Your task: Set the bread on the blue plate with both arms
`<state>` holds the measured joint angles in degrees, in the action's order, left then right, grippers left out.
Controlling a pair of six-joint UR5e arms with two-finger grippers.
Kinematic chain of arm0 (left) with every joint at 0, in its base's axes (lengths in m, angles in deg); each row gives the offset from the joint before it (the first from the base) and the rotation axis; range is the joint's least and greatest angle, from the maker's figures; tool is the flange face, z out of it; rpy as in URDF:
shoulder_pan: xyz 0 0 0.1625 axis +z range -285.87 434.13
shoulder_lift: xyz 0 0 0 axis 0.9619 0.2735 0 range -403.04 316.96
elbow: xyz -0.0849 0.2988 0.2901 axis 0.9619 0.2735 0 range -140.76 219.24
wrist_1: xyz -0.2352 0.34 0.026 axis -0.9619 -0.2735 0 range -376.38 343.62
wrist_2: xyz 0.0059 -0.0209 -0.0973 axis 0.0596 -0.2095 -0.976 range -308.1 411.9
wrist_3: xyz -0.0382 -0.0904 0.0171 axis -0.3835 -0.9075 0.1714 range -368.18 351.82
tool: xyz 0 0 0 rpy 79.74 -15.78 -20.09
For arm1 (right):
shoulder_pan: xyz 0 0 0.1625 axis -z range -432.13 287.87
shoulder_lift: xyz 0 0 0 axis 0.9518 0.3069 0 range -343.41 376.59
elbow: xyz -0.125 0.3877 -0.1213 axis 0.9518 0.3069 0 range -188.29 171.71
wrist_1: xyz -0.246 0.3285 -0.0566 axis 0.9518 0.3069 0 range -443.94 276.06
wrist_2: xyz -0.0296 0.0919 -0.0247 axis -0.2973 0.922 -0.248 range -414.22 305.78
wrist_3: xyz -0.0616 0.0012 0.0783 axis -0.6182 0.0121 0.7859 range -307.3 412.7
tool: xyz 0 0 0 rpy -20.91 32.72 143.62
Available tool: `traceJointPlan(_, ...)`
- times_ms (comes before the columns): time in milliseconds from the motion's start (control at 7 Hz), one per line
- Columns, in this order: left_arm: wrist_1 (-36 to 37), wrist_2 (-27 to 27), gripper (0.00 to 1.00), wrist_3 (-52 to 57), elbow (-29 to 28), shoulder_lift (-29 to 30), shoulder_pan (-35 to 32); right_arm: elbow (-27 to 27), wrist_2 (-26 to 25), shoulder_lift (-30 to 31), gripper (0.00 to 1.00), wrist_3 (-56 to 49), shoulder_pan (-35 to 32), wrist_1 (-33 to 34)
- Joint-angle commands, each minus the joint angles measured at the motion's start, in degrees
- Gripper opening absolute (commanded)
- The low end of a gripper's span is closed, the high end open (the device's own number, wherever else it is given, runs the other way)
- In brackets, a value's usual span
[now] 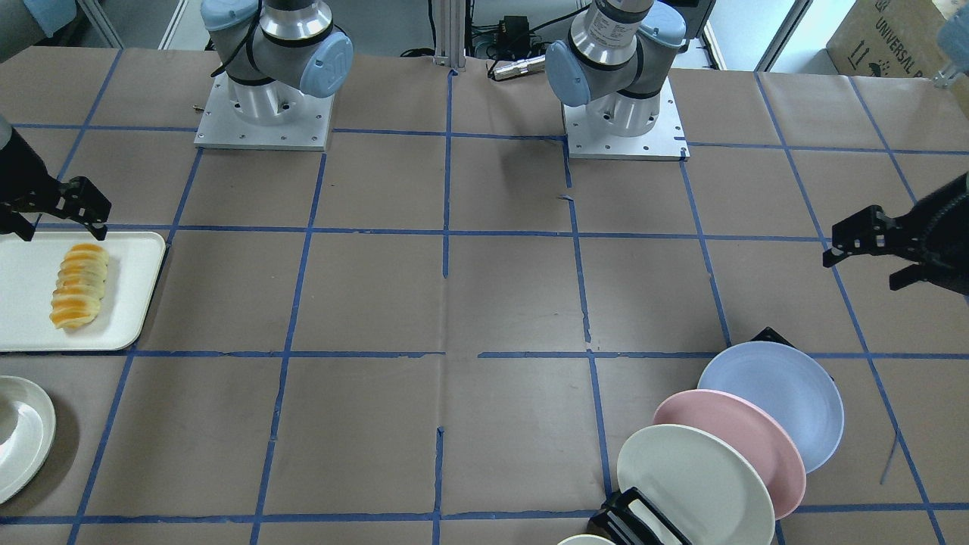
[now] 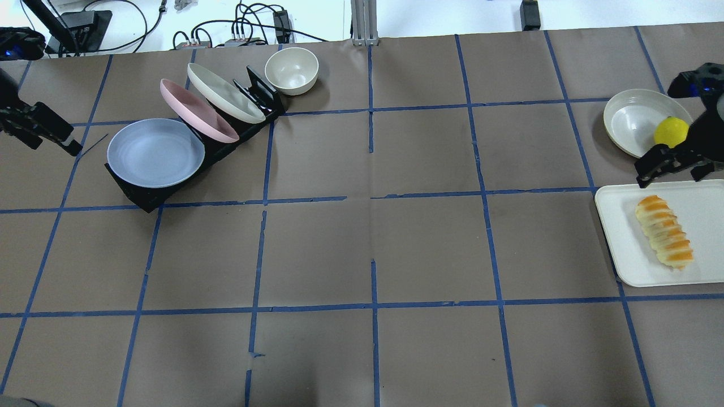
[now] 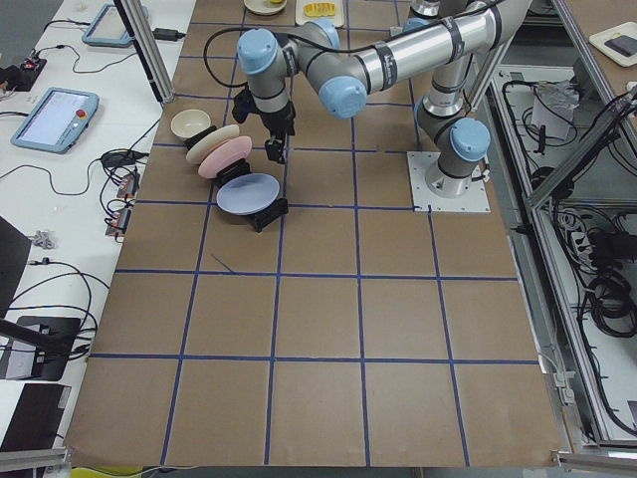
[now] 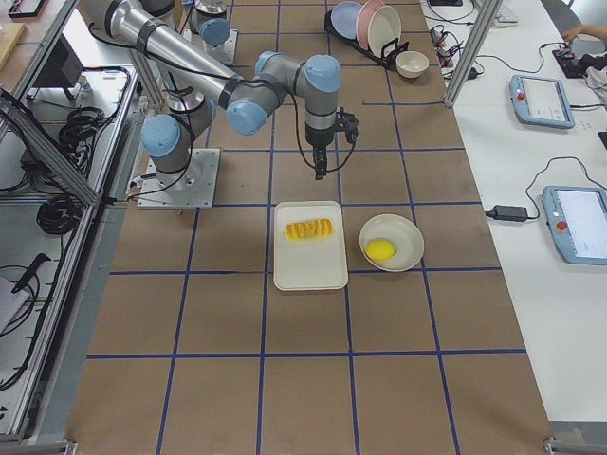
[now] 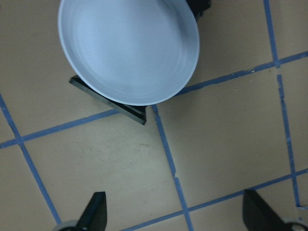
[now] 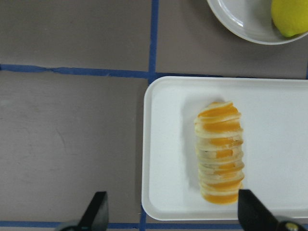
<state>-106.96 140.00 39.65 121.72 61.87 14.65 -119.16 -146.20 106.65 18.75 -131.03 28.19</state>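
The bread (image 2: 663, 232) lies on a white tray (image 2: 622, 226) at the table's right end; it also shows in the right wrist view (image 6: 220, 151) and the front view (image 1: 79, 286). My right gripper (image 2: 670, 180) hangs open and empty above the tray's far edge, just beyond the loaf (image 6: 175, 216). The blue plate (image 2: 155, 152) leans in the front slot of a black rack (image 2: 147, 198) at the far left, also seen in the left wrist view (image 5: 129, 48). My left gripper (image 2: 54, 150) is open and empty, to the left of the plate and apart from it.
A pink plate (image 2: 195, 110) and a cream plate (image 2: 223, 99) stand in the same rack behind the blue one. A small cream bowl (image 2: 291, 69) sits past the rack. A cream bowl (image 2: 628, 121) with a lemon (image 2: 671, 131) sits beyond the tray.
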Motion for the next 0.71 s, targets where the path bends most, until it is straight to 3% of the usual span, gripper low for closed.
traceJointPlan(0,0.5,-2.39,1.0,2.44,-9.39,9.91,1.3,-0.22,0.83,-10.02,0.94,-3.13,5.7,6.39)
traceJointPlan(286,0.67,-6.61,1.0,1.83,-15.92,21.06,-0.54,0.05,0.92,-18.84,0.94,-3.58,6.87,13.0)
traceJointPlan(571,0.67,-6.62,1.0,1.04,-23.03,28.29,-2.65,-0.65,0.83,-20.11,0.94,-3.84,6.87,13.74)
